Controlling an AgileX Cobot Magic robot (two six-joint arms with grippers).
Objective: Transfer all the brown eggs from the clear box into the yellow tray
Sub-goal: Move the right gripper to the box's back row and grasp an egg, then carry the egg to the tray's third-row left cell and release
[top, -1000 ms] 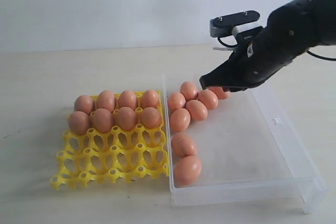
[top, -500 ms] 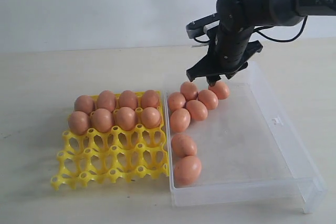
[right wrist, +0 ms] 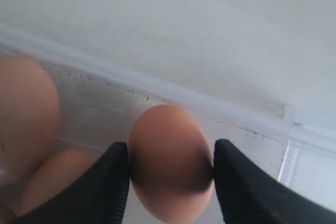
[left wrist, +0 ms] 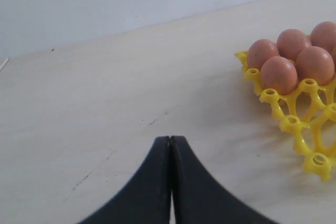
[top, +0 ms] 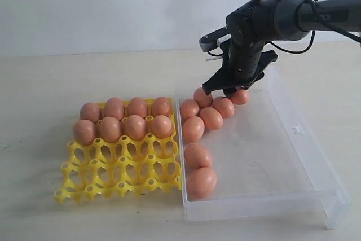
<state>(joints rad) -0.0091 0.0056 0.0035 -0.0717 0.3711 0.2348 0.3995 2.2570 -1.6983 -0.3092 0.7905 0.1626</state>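
Observation:
My right gripper (top: 230,90) reaches down into the far end of the clear box (top: 265,150). Its fingers (right wrist: 113,182) press both sides of one brown egg (right wrist: 170,156), which lies at the far wall (top: 240,96). Several more brown eggs (top: 211,118) lie along the box's left side. The yellow tray (top: 121,167) stands left of the box, with its two far rows filled with eggs (top: 124,119) and its near rows bare. My left gripper (left wrist: 170,139) is shut and empty above the table beside a tray corner (left wrist: 294,124); the exterior view does not show it.
The right half of the box floor (top: 282,139) holds nothing. The box's lipped near end (top: 333,204) points toward the front right. Bare table (top: 39,94) lies left of the tray, and a pale wall stands behind.
The right arm swung left, turned and came down over the far egg. Its fingers now sit against that egg's sides. That egg has shifted slightly right; the other eggs and tray have not moved.

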